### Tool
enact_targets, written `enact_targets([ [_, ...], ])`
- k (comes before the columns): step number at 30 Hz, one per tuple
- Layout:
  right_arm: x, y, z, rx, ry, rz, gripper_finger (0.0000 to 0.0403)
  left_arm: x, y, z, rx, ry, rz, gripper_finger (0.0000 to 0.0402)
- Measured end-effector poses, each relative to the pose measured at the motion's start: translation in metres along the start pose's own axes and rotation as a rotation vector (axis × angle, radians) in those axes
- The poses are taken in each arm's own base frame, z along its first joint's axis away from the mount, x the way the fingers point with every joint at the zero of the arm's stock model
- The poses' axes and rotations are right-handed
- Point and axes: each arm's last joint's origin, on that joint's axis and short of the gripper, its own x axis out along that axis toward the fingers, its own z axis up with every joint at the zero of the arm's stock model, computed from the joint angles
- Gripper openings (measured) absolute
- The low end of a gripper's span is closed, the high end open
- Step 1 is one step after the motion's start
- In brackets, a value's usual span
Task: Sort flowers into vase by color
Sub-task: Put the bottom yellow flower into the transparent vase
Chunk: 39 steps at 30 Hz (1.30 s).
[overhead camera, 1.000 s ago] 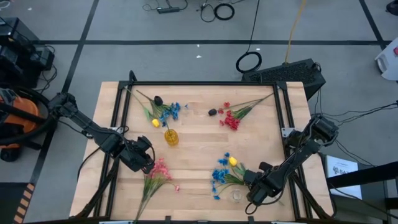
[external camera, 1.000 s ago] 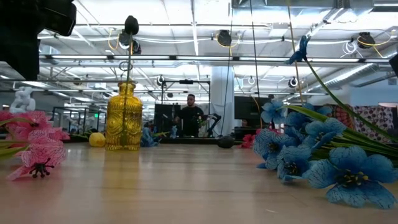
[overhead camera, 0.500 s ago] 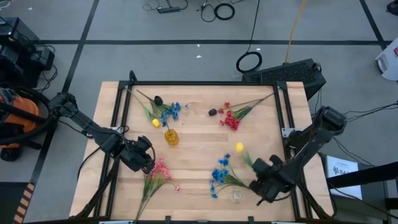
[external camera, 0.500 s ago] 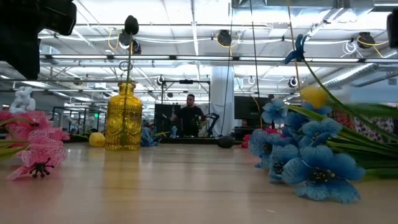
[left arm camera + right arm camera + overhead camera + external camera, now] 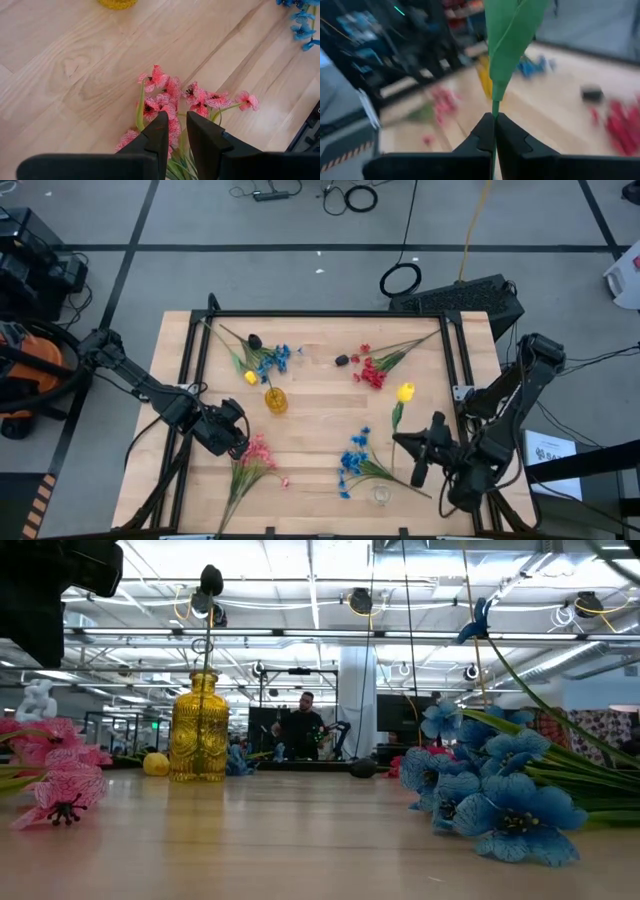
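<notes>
- Yellow-bud flower (image 5: 404, 393): lifted over the worktop's (image 5: 320, 385) right side, stem pinched in the closed right tool (image 5: 418, 462).
- Left tool (image 5: 173, 131): slightly parted, empty, over pink flowers (image 5: 170, 97).
- No readable writing.

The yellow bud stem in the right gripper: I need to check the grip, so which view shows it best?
The right wrist view: the right gripper is shut on the yellow bud stem. The high view shows the whole stem with its bud, the grip tiny. The low and left wrist views miss it.
</notes>
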Motion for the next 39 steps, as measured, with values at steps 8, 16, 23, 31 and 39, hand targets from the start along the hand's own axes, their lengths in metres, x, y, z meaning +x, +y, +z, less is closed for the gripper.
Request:
enact_targets([
  [8, -0.002, 0.028, 0.018, -0.087, -0.076, 0.098, 0.0000, 0.000, 0.000, 0.000, 0.007, 0.000, 0.001, 0.0075],
  [16, -0.004, 0.039, 0.026, -0.092, -0.069, 0.191, 0.0000, 0.000, 0.000, 0.000, 0.007, 0.000, 0.001, 0.0075],
  [23, -0.001, 0.045, 0.014, -0.102, -0.032, 0.224, 0.0000, 0.000, 0.000, 0.000, 0.007, 0.000, 0.001, 0.0075],
  [31, 0.008, 0.056, -0.013, -0.137, -0.017, 0.222, 0.0000, 0.000, 0.000, 0.000, 0.007, 0.000, 0.002, 0.0075],
  [39, 0.011, 0.060, -0.026, -0.138, 0.027, 0.255, 0.0008, 0.000, 0.000, 0.000, 0.007, 0.000, 0.003, 0.0075],
])
